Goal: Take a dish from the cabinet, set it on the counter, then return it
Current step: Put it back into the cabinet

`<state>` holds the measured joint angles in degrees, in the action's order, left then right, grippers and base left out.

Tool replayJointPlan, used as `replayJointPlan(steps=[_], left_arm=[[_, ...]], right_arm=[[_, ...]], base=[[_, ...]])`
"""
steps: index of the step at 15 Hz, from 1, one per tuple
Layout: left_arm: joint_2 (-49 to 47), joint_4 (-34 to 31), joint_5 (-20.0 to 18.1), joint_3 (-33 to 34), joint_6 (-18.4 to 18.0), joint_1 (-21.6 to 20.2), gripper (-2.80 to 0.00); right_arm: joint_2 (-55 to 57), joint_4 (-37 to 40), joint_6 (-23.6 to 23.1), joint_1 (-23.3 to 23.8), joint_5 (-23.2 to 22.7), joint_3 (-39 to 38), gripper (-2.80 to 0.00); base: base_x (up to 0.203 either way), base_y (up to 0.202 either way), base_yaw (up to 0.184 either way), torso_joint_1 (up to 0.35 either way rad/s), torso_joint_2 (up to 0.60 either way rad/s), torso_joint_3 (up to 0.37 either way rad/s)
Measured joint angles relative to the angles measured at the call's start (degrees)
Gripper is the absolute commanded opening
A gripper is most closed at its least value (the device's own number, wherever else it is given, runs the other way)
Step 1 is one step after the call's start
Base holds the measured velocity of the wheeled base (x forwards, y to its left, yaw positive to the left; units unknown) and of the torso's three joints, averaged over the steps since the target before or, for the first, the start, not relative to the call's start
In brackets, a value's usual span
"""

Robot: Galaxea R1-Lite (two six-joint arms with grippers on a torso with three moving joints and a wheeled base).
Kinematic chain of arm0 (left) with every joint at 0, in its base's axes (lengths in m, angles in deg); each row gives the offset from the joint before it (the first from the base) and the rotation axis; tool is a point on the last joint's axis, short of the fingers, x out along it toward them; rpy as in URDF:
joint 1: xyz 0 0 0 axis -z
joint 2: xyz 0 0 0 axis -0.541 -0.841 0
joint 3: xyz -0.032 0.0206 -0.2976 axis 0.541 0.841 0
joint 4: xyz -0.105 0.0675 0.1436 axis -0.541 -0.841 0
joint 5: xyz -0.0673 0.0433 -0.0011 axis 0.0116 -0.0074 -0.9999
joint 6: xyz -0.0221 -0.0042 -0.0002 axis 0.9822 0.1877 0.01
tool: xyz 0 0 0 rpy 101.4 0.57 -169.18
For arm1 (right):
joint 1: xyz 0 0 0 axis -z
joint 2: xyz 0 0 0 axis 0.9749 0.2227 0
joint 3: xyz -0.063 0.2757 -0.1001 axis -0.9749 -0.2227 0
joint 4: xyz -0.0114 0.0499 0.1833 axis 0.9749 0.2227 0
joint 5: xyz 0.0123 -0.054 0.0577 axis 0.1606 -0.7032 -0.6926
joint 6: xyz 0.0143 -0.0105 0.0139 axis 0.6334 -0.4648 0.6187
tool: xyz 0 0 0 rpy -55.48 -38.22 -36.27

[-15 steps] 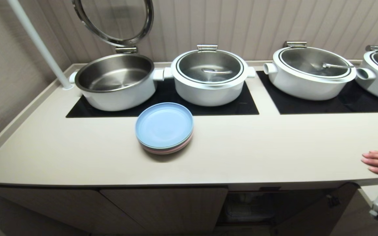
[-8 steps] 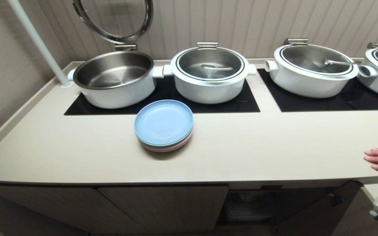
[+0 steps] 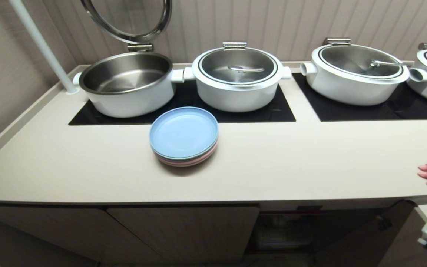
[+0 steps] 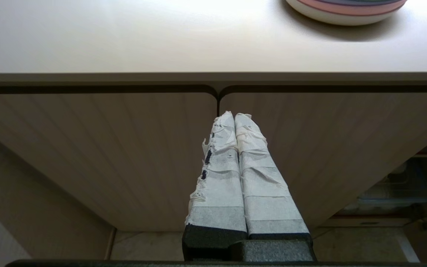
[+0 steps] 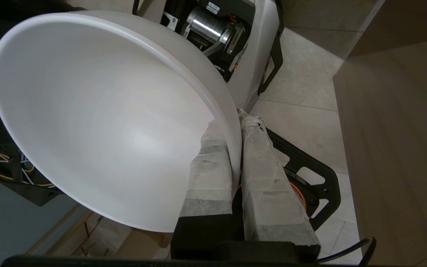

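The right gripper (image 5: 235, 122), its fingers wrapped in wrinkled white tape, is clenched on the rim of the large round, smooth white bowl (image 5: 98, 122), held low beside the ribbed beige cabinet (image 3: 184, 230). The left gripper (image 4: 234, 118) hangs pressed closed before the cabinet doors. Blue and pink plates (image 3: 184, 135) sit stacked on the smooth beige counter (image 3: 310, 163).
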<state>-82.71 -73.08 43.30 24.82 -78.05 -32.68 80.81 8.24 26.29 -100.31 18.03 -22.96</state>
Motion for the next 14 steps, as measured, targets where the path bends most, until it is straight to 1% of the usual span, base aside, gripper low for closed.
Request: replayJointPlan(steps=[14], left_arm=[[0.00, 0.01, -0.02, 0.00, 0.01, 0.00, -2.80]], right_arm=[[-0.22, 0.10, 0.00, -0.02, 0.00, -0.72, -2.80]], base=[[0.000, 0.000, 0.000, -0.151, 0.32, 0.167]])
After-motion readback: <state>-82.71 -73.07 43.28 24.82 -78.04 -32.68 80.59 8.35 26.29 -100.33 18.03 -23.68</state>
